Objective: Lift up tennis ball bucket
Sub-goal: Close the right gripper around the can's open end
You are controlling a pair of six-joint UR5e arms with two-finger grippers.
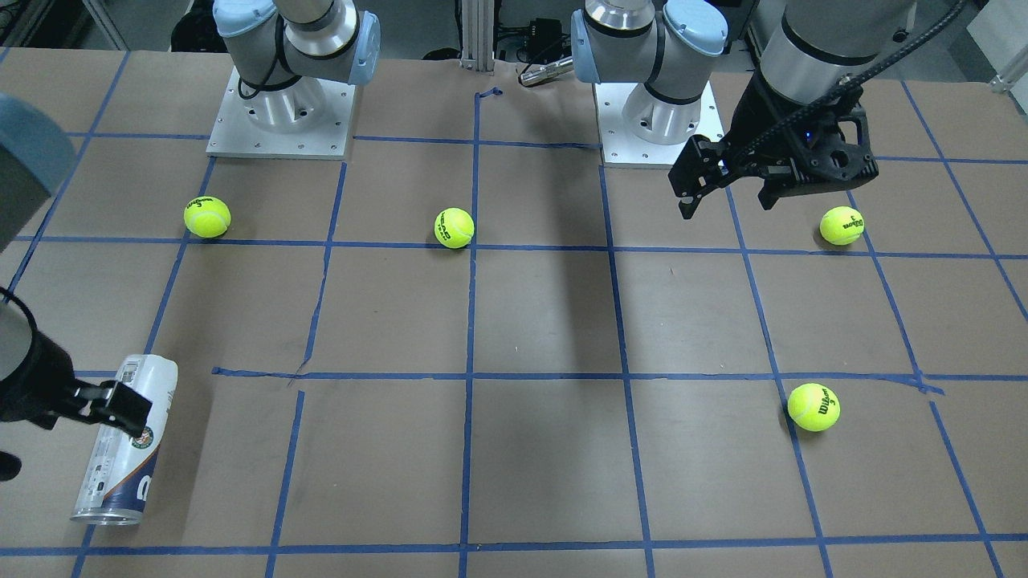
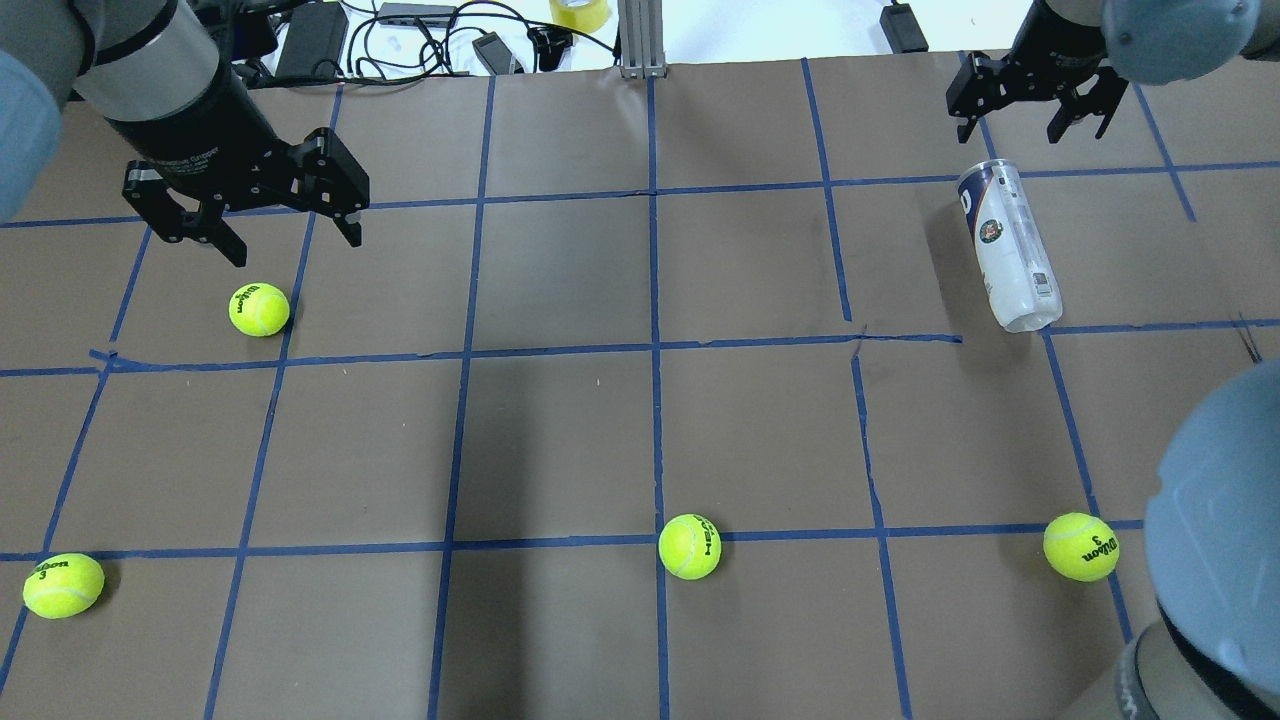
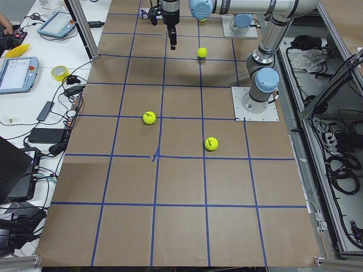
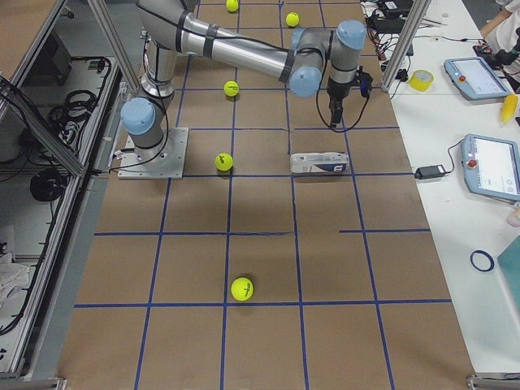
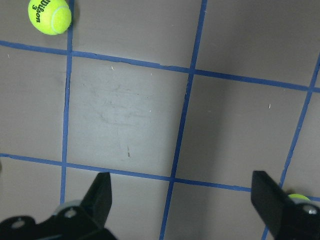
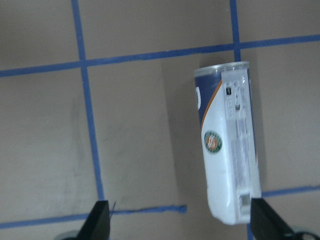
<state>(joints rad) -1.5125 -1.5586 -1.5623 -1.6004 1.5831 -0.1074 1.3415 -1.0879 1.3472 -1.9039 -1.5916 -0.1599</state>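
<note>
The same table [image 2: 560, 440] is viewed from overhead, from the front and from both ends; close downward views are given from each wrist.

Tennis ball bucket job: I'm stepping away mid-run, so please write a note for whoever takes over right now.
Right tool: open, empty, above the table near one end of the tennis ball bucket.
Left tool: open, empty, at the other side of the table.
Bucket: lying on its side, not gripped.
Done: no grasp, no lift.
Left: close on the bucket and lift it.
</note>
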